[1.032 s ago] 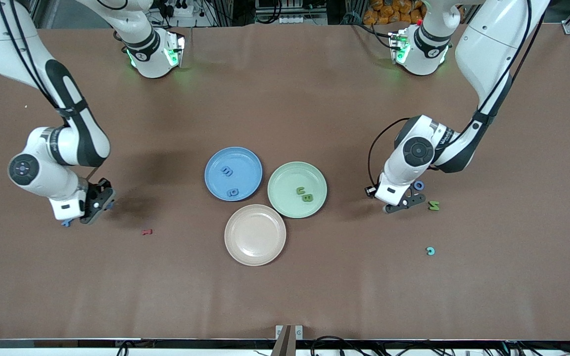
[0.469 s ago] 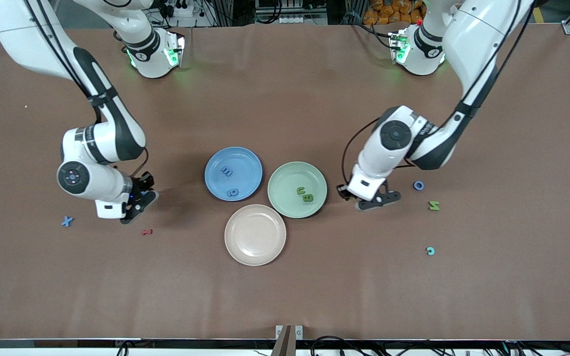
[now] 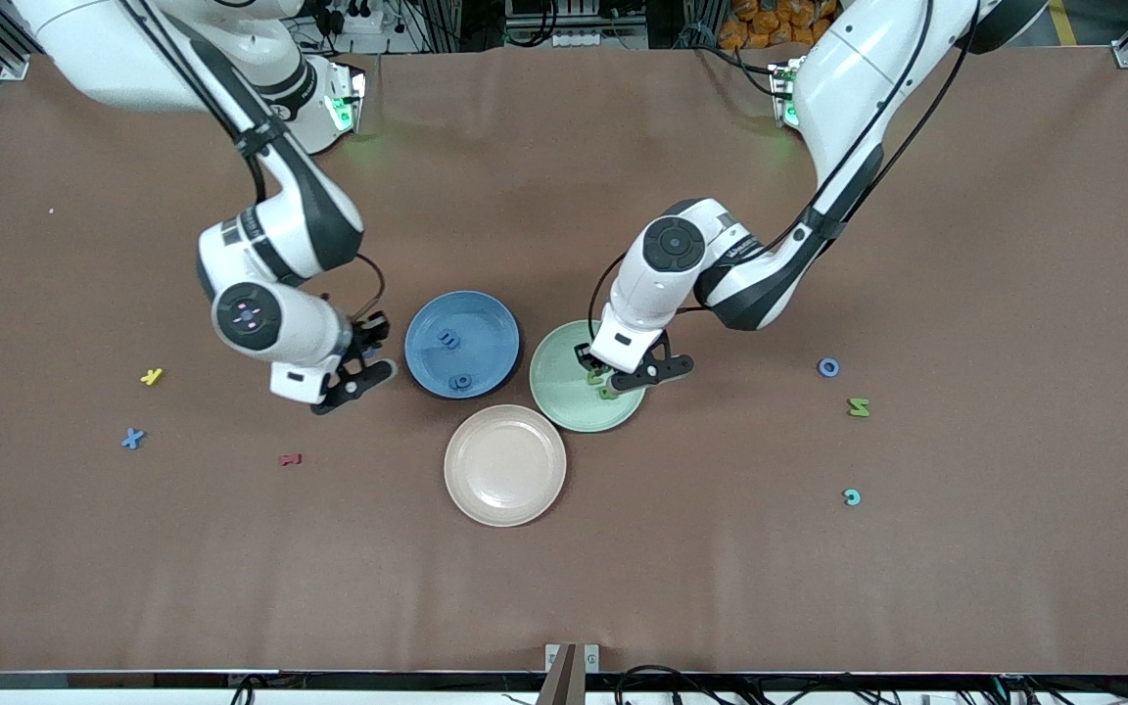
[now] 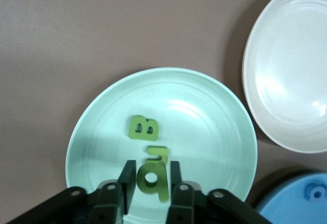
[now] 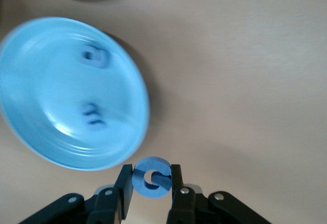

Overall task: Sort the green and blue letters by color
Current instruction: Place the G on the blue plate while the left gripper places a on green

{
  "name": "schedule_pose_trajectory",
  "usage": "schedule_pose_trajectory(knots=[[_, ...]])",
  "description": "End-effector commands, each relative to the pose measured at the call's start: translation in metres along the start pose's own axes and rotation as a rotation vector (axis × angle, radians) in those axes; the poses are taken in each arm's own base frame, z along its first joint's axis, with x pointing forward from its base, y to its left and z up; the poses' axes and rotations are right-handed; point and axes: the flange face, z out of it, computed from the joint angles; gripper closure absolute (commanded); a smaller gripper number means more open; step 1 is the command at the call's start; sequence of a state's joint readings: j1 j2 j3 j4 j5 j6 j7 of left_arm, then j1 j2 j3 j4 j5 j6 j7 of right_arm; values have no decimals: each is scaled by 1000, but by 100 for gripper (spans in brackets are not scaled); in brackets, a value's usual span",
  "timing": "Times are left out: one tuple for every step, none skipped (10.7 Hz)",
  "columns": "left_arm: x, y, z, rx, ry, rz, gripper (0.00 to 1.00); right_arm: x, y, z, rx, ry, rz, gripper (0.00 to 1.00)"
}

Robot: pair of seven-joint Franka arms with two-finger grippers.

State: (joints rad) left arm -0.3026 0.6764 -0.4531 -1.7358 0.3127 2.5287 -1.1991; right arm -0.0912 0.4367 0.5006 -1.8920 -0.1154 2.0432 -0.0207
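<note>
Now I'm pinching a green letter [image 4: 152,176] in the left gripper [image 4: 150,175] over the green plate [image 3: 554,392] — its B [image 4: 143,127] lying at four o'clock; the right gripper [image 5: 152,179] is clamping a blue letter [image 5: 151,177] beside the blue plate [image 3: 486,323] — beige plate [image 3: 505,465] nearby.

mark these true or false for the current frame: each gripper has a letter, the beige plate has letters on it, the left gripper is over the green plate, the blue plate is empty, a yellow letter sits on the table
1. Each gripper holds a letter. True: the left gripper is shut on a green letter, and the right gripper is shut on a blue letter.
2. The beige plate has letters on it. False: nothing lies on it.
3. The left gripper is over the green plate. True.
4. The blue plate is empty. False: two blue letters lie on it.
5. A yellow letter sits on the table. True: toward the right arm's end.
</note>
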Motion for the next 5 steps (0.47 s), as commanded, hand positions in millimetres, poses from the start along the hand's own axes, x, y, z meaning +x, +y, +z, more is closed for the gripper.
schedule_pose_trajectory(knots=[[22, -3, -4, 16, 47, -20, 0, 2, -59, 3, -4, -12, 131, 100], [27, -8, -8, 45, 47, -18, 0, 3, -74, 4, -8, -13, 174, 78], [39, -15, -26, 81, 64, 11, 0, 4, -85, 4, -14, -11, 228, 28], [60, -32, -43, 132, 66, 63, 0, 4, -86, 4, -15, -13, 245, 0], [83, -53, -62, 179, 61, 122, 0, 4, -82, 4, -16, -14, 243, 0]])
